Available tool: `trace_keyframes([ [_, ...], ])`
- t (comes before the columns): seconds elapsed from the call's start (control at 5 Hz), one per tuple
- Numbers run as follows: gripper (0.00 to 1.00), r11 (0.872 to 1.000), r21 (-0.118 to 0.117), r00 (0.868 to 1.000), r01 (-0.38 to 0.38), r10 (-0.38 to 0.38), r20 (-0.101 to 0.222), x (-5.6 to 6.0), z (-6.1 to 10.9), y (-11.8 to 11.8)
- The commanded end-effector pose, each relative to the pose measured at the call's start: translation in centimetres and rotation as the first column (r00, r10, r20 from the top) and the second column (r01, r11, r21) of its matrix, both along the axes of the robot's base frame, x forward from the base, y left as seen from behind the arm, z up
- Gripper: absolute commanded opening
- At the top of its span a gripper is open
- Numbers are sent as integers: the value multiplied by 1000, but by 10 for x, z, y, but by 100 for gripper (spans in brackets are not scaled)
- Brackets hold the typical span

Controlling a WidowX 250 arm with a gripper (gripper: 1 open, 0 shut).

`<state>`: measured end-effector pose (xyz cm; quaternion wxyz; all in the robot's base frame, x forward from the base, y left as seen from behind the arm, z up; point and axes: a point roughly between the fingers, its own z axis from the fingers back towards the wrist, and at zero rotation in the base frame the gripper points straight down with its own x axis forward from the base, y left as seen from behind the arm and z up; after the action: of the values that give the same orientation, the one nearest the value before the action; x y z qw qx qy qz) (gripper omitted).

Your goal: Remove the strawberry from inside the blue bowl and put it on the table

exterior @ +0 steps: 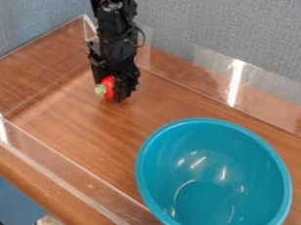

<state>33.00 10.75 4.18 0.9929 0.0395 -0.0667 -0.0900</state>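
My end effector (110,80) was closed on the strawberry (108,87), its green cap toward the left, low over the wood-grain desk (93,130). The blue bowl (214,181) sat well apart from it, toward the lower right of the view, with nothing inside but glossy reflections.

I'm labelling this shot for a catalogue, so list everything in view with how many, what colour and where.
strawberry: one, red with a green cap, between the gripper's fingers
bowl: one, teal-blue, near right part of the table
table: one, reddish-brown wood grain, under the bowl
low walls: at least two, clear, along the table's edges
backdrop: one, grey, behind the table
gripper: one, black, far left part of the table, shut on the strawberry
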Motion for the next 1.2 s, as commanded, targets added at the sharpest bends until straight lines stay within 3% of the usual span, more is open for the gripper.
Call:
trace_keyframes([
  [0.0, 100, 1000, 15, 999, -11, 11, 48, 8, 15, 11],
  [1.0, 100, 999, -9, 998, -32, 32, 48, -1, 28, 18],
])
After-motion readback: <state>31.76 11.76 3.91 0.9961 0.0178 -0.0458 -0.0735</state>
